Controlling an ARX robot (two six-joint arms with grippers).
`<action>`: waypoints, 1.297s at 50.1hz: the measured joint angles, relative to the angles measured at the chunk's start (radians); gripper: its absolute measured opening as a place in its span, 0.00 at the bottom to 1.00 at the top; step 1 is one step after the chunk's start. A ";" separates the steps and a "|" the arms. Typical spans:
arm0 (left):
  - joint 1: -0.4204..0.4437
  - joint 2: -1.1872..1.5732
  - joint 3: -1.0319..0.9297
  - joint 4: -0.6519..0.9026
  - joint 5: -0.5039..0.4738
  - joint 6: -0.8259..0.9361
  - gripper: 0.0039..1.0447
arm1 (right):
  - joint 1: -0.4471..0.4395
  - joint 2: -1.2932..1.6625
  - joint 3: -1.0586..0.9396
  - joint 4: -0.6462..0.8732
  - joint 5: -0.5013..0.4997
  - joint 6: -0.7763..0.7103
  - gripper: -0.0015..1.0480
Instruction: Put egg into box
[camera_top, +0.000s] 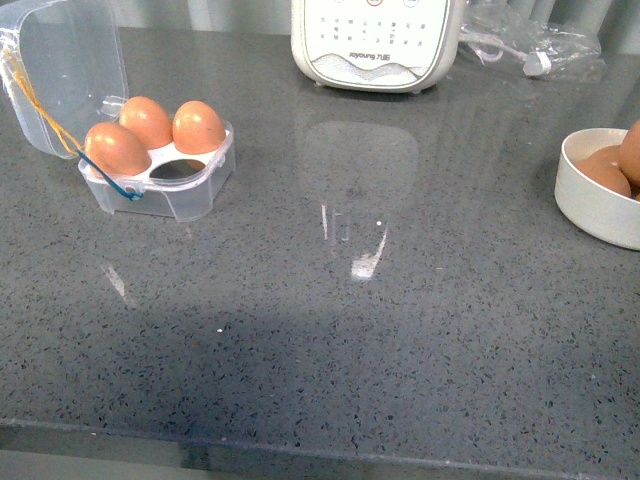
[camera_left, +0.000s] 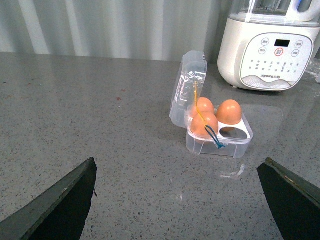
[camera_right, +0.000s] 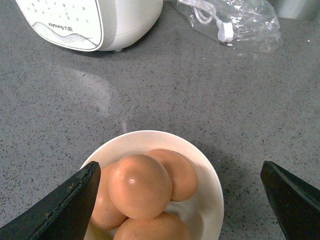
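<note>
I have the left gripper (camera_left: 178, 160) hovering with its dark, wedge-shaped fingers (camera_left: 60, 205) spread wide and nothing between them. The right gripper (camera_right: 178, 162) is just as wide apart and also empty, hanging above the round white bowl (camera_right: 210, 195).

My landmark is the glossy white plastic kitchen appliance (camera_top: 375, 45), with its rounded body and printed button panel. The bowl sits to its right and nearer me. The smooth orange-brown egg (camera_right: 140, 185) lies in that bowl on top of several matching brown eggs, matte with a soft shine.

The clear plastic four-cell egg box (camera_top: 190, 200) stands to the left of the appliance and nearer me. Its hinged clear lid (camera_top: 70, 70) is thrown open on the side away from the appliance. Three brown eggs (camera_top: 198, 127) fill three cells. The fourth cell (camera_top: 180, 170), the near one on the appliance's side, is empty. A thin yellow elastic band (camera_top: 40, 110) runs across the lid and a blue elastic band (camera_top: 125, 188) hangs at the box's near edge.

Just right of the appliance lies a crinkled clear plastic bag (camera_top: 530, 45) holding a white cable.

Everything rests on a dark grey speckled stone countertop (camera_top: 400, 330), polished enough to mirror the appliance. Behind it, in the left wrist view, is a pale backdrop (camera_left: 100, 25) of vertical folds; curtain or ribbed panel, I cannot tell.
</note>
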 joint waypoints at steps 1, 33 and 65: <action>0.000 0.000 0.000 0.000 0.000 0.000 0.94 | 0.000 0.002 0.001 0.000 -0.001 0.000 0.93; 0.000 0.000 0.000 0.000 0.000 0.000 0.94 | 0.037 0.111 0.018 0.021 -0.023 -0.042 0.93; 0.000 0.000 0.000 0.000 0.000 0.000 0.94 | 0.035 0.117 -0.004 0.055 -0.023 -0.048 0.46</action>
